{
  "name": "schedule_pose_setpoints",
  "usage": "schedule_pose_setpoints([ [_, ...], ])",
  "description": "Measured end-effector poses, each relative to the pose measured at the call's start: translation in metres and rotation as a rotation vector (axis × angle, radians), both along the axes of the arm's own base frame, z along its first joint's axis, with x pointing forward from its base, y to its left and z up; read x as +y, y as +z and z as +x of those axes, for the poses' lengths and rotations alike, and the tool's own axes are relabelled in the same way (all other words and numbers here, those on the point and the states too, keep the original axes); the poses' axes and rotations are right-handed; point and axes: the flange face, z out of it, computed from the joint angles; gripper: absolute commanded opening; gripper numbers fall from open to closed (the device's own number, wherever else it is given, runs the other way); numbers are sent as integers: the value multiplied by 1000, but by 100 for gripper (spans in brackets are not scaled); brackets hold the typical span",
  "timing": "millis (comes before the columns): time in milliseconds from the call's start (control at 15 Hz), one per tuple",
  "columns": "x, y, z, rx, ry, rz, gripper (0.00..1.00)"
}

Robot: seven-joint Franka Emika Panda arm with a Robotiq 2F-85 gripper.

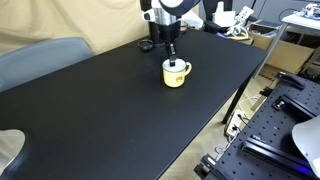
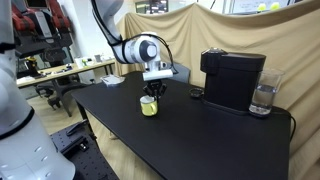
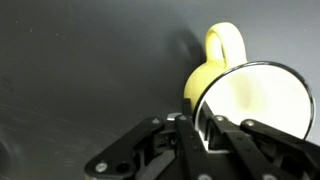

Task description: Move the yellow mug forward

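Note:
The yellow mug [image 1: 175, 74] stands upright on the black table [image 1: 90, 110], seen in both exterior views [image 2: 149, 105]. In the wrist view the mug [image 3: 215, 75] fills the right side, its loop handle pointing up in the picture and its pale inside showing. My gripper [image 1: 174, 58] comes down from above onto the mug's rim [image 2: 152, 92]. In the wrist view its two fingers [image 3: 202, 128] sit on either side of the mug's wall, one inside and one outside, closed on the rim.
A black coffee machine [image 2: 232, 78] with a clear water tank stands at the table's back. A small dark round object [image 1: 145, 45] lies behind the mug. A grey chair [image 1: 40, 58] is by the table's edge. Benches with clutter surround the table.

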Motion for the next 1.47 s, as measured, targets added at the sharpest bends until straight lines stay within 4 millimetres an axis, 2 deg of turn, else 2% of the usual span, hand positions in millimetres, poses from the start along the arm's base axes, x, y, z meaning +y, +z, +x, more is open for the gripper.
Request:
schedule_pose_setpoints([
  [133, -3, -2, -9, -3, -4, 4, 3],
  [200, -5, -3, -12, -1, -8, 5, 36],
  [267, -7, -4, -14, 2, -13, 5, 37],
  [867, -14, 2, -14, 2, -67, 29, 97],
  [1067, -14, 16, -14, 0, -64, 28, 100],
  [1467, -24, 59, -18, 77, -97, -5, 100],
])
